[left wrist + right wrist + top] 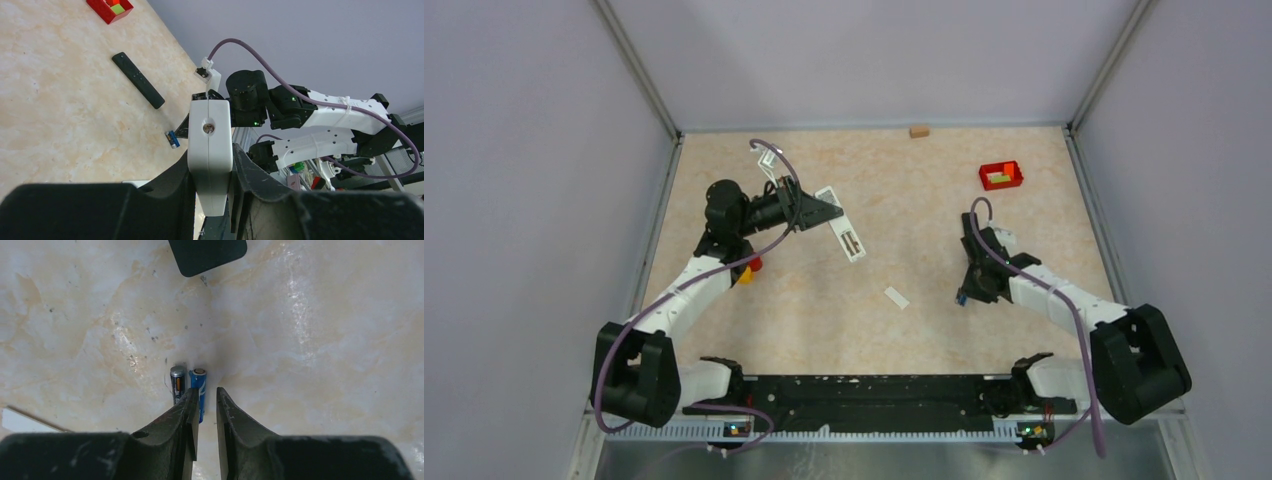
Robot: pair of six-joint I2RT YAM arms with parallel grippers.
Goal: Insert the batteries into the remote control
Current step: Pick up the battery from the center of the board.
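Top external view: the white remote control (844,232) is held over the left half of the counter (904,200), clamped in the left claw (812,210), with a dark slot showing on its upper face.

Left wrist view: the casing is pinched between both fingers.

Right wrist view: the right claw (206,395) is set low over the counter toward the right edge. It is nearly closed, with a narrow slit between the fingers (182,415), and nothing is gripped. A dark battery (177,382) and a blue battery (199,382) are seen lying side by side on the counter, the blue one partly hidden by one fingertip. A black remote (207,252) lies beyond.
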